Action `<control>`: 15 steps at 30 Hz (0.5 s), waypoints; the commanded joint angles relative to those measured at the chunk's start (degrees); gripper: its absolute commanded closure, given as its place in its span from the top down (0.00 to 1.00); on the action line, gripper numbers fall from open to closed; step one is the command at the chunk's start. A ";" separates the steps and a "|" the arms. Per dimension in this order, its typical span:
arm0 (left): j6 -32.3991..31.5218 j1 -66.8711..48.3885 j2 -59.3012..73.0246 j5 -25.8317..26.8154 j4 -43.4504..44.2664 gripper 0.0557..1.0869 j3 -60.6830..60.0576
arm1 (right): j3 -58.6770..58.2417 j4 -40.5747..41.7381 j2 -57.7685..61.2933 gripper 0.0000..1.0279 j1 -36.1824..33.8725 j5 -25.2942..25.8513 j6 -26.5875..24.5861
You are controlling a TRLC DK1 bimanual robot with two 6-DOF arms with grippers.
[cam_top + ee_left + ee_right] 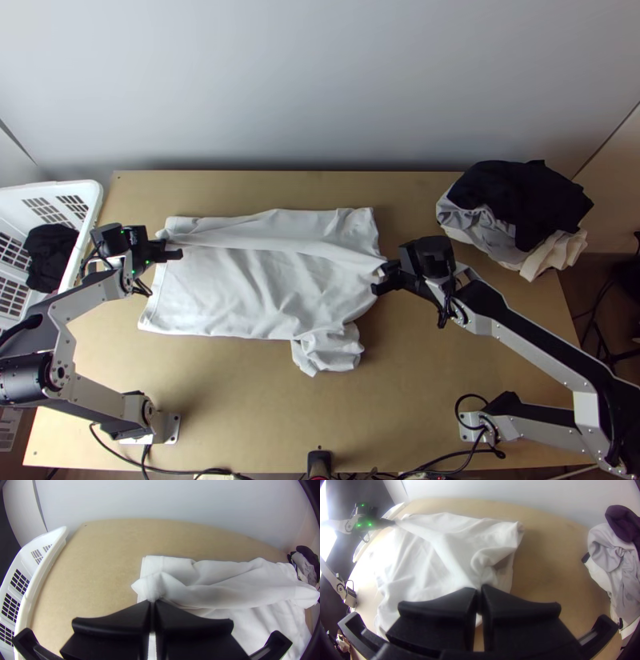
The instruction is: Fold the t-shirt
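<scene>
The white t-shirt (240,288) lies on the table with its far side folded over towards the near side as a long strip; a sleeve is bunched at its near edge. At the shirt's left end, my left gripper (168,255) is shut on the folded strip's edge. My right gripper (384,280) is shut on the strip's other end, at the shirt's right side. In the left wrist view the left gripper (153,604) pinches a raised fold of the shirt (233,595). The right gripper (480,591) in the right wrist view pinches gathered fabric of the shirt (453,556).
A white basket (94,210) with dark cloth (50,254) stands at the table's left edge. A pile of dark, grey and cream clothes (520,208) lies at the back right. Bare wood of the table (264,416) shows in front of the shirt.
</scene>
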 commanded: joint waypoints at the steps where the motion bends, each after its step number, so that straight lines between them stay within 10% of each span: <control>1: 0.17 0.39 1.55 -0.16 0.72 0.03 -0.04 | -1.97 -0.45 -0.71 0.03 0.62 -0.79 -0.64; 7: 0.26 -0.14 0.68 -0.16 0.10 0.04 -2.06 | -3.02 -0.01 -0.53 0.05 0.62 -0.88 -1.08; 12: 0.26 -0.40 -1.61 0.46 -8.60 0.77 -0.57 | -2.85 -1.68 -0.53 0.82 0.62 -2.90 -1.70; 15: 0.17 -0.40 -6.36 3.62 -18.09 0.95 0.84 | -1.79 -5.02 -1.59 0.96 0.62 -2.99 -2.05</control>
